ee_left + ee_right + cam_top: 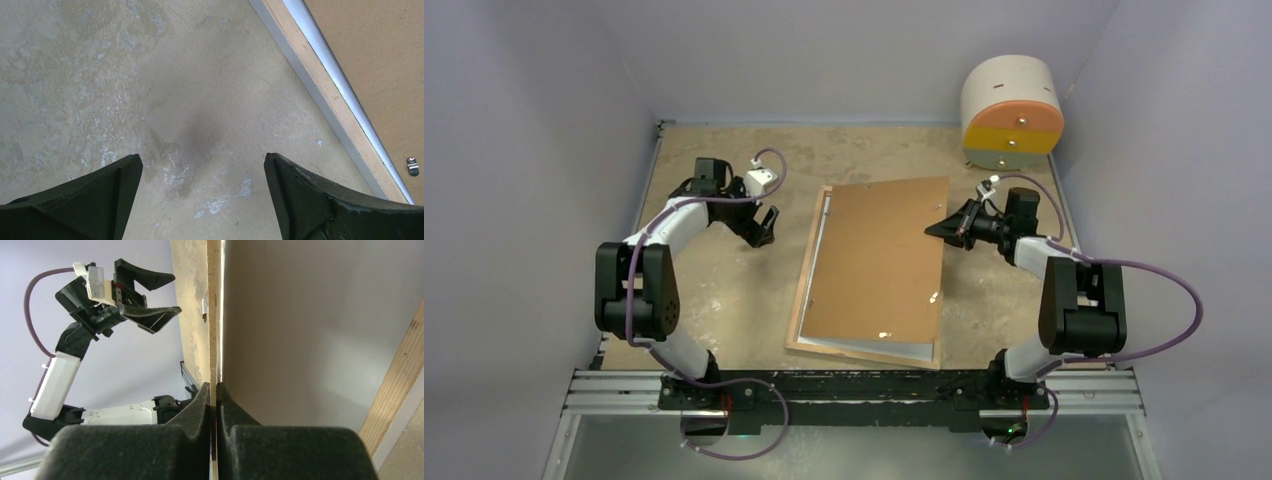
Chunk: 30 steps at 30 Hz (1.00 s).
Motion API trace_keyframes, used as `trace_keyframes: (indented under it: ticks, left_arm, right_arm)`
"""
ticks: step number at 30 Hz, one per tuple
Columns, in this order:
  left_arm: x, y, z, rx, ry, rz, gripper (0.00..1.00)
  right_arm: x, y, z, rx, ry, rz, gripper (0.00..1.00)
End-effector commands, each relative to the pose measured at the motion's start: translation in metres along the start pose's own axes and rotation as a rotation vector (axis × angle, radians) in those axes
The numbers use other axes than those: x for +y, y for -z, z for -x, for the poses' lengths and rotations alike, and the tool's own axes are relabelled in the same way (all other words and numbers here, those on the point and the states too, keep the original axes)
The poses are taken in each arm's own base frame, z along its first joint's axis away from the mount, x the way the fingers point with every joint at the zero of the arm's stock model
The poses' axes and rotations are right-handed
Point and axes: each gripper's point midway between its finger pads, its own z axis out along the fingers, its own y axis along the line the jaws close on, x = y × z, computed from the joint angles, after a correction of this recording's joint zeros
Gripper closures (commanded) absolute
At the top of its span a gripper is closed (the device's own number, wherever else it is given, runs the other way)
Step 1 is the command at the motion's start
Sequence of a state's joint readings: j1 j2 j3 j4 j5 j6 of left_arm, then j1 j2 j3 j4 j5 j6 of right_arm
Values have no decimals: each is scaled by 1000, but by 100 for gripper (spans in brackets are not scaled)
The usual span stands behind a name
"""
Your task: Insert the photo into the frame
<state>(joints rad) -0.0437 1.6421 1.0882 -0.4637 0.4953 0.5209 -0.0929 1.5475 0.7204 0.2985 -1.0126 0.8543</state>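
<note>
On the left, the left tool is hovering over the bare surface, just beside the left edge of the frame but not touching it. Its fingers are standing wide apart with nothing between them.

In the middle, the frame is lying flat on the surface with its light wood-coloured rear face turned up. A brown hardboard sheet is lying over it, slightly askew, so that its far right corner is reaching past the frame's rim. A small metal clip is sitting on the sheet near its left edge.

A pale sheet is showing inside the frame, under the hardboard. Whether that is the back of the photo or the glass cannot be told, and no dark print is showing in any view.

Further right, the right tool is pinching the right edge of the hardboard sheet, with its fingers pressed onto both faces. It is holding that edge up, apart from the frame's rim.

At the far right corner, a beige round-topped chest with orange, yellow and green drawers is standing well apart from the frame.
</note>
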Motion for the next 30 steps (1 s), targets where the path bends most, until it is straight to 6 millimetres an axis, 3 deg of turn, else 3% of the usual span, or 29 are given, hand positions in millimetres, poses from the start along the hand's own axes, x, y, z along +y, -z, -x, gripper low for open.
trace_keyframes:
  ticks: [1,30]
  left_arm:
    - [1,-5,2,1,-37,6,0]
    - [-1,-4,2,-3,-50,19,0]
  right_arm:
    - [10,-3,-11,44,-6,44,100]
    - [5,-1,-33,78,-5,29,100]
